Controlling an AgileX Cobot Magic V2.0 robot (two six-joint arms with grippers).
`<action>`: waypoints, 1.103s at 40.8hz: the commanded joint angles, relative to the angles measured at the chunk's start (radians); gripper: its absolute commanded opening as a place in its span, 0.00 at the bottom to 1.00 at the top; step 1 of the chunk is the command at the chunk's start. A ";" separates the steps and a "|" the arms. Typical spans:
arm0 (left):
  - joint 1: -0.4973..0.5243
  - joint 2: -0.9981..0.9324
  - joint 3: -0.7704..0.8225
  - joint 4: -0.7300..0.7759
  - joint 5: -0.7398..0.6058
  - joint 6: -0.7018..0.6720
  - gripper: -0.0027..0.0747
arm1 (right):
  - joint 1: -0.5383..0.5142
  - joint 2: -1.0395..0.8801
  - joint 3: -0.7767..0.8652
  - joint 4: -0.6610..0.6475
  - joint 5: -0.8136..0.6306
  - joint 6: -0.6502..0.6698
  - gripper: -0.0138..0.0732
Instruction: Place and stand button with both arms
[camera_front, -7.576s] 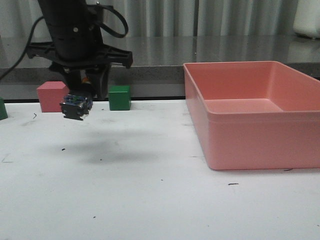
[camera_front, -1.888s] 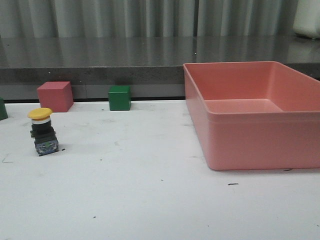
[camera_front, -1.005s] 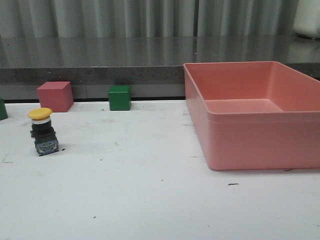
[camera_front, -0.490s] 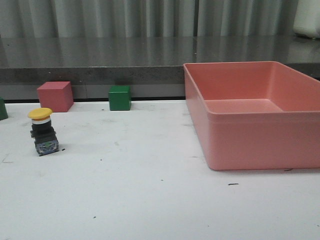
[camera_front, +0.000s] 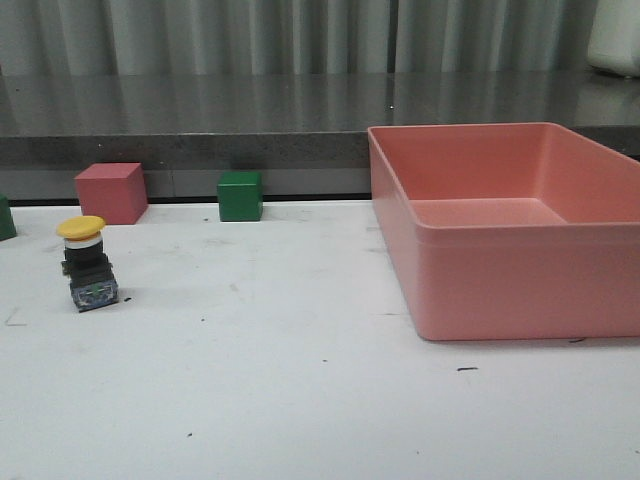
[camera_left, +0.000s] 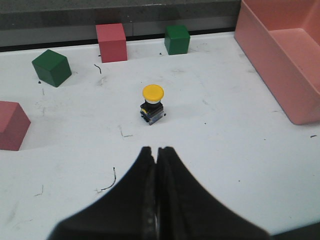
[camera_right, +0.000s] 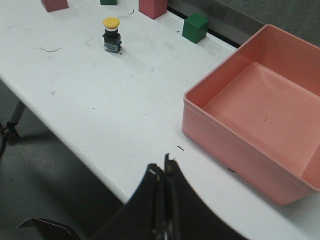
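Note:
The button (camera_front: 86, 262) stands upright on the white table at the left, yellow cap on top, black body and bluish base on the surface. It also shows in the left wrist view (camera_left: 152, 103) and small in the right wrist view (camera_right: 112, 35). Neither arm appears in the front view. My left gripper (camera_left: 156, 149) is shut and empty, well back from the button. My right gripper (camera_right: 163, 164) is shut and empty too, near the table's front edge, far from the button.
A large pink bin (camera_front: 510, 225) takes up the right side of the table. A pink cube (camera_front: 110, 192) and a green cube (camera_front: 240, 195) sit along the back edge behind the button. More cubes, green (camera_left: 51, 67) and pink (camera_left: 12, 125), lie further left.
Earlier the left arm held the button above the table. It has since set it down standing and withdrawn from the front view. Over the last second nothing on the table has moved, but both grippers have closed.

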 joint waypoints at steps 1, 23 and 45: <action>0.047 -0.039 0.045 -0.003 -0.137 -0.008 0.01 | -0.003 0.013 -0.021 -0.017 -0.065 0.001 0.08; 0.217 -0.414 0.713 -0.025 -0.974 -0.008 0.01 | -0.003 0.013 -0.021 -0.017 -0.065 0.001 0.08; 0.209 -0.436 0.800 -0.025 -1.047 -0.008 0.01 | -0.003 0.013 -0.021 -0.017 -0.065 0.001 0.08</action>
